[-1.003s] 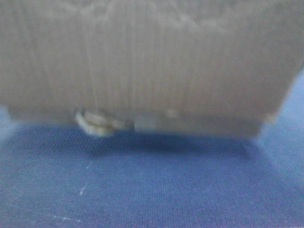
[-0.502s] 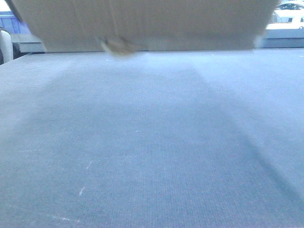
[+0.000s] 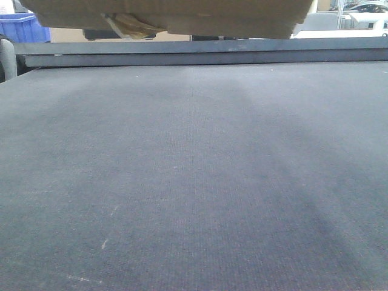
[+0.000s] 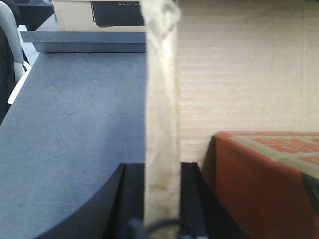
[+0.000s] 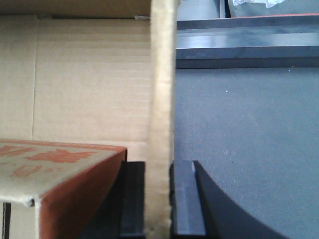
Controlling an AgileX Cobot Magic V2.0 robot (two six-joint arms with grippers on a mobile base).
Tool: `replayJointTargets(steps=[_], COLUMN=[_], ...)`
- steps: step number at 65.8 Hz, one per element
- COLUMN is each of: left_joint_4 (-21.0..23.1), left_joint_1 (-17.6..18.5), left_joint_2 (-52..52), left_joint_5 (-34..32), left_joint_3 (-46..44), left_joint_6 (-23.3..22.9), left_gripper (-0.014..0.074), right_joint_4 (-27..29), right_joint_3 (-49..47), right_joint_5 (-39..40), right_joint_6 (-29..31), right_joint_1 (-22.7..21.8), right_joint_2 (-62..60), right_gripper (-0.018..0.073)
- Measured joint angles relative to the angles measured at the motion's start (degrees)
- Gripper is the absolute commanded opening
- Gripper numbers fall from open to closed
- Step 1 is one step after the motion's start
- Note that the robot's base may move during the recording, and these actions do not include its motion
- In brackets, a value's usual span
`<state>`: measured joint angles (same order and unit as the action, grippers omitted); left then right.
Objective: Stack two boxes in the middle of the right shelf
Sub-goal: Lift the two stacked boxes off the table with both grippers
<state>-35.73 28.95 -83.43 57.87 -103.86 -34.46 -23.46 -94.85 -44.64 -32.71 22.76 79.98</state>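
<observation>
One tan cardboard box (image 3: 182,15) hangs above the dark grey table (image 3: 194,182); only its underside shows at the top of the front view, with torn tape (image 3: 130,25) dangling. My left gripper (image 4: 160,199) is shut on the box's left wall (image 4: 160,89). My right gripper (image 5: 158,199) is shut on the right wall (image 5: 162,89). Inside the box lies an orange-red printed carton (image 4: 269,174) (image 5: 55,169). The second box and the right shelf middle are out of view.
A grey raised ledge (image 3: 200,54) runs along the table's far edge. A blue bin (image 3: 24,27) stands behind it at the left. A beige case with a dark panel (image 4: 99,12) sits beyond the ledge in the left wrist view.
The box has risen: one second ago it filled the upper front view near the table, and now only its underside shows at the top edge.
</observation>
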Motion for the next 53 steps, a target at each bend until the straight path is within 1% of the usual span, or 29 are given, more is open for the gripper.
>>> replayJointTargets(steps=[20,32,53], left_joint_4=[3.45,4.21,4.72], left_joint_1=[0.0,0.0,0.0], left_joint_2=[0.0,0.0,0.0], left_joint_5=[1.12,2.13,2.66], left_joint_3=[0.0,0.0,0.0], left_joint_6=[-0.14,-2.62,-2.93], left_gripper=[-0.0111,-0.0111,-0.0111], right_joint_4=[-0.64,-0.99,-1.11], right_joint_3=[0.0,0.0,-0.03], right_joint_5=[-1.73,-2.73,-3.16], right_joint_6=[-0.36,-0.36,-0.5], right_joint_1=[0.0,0.0,0.0], right_joint_2=[0.0,0.0,0.0], right_gripper=[-0.0154,-0.0154,-0.0154])
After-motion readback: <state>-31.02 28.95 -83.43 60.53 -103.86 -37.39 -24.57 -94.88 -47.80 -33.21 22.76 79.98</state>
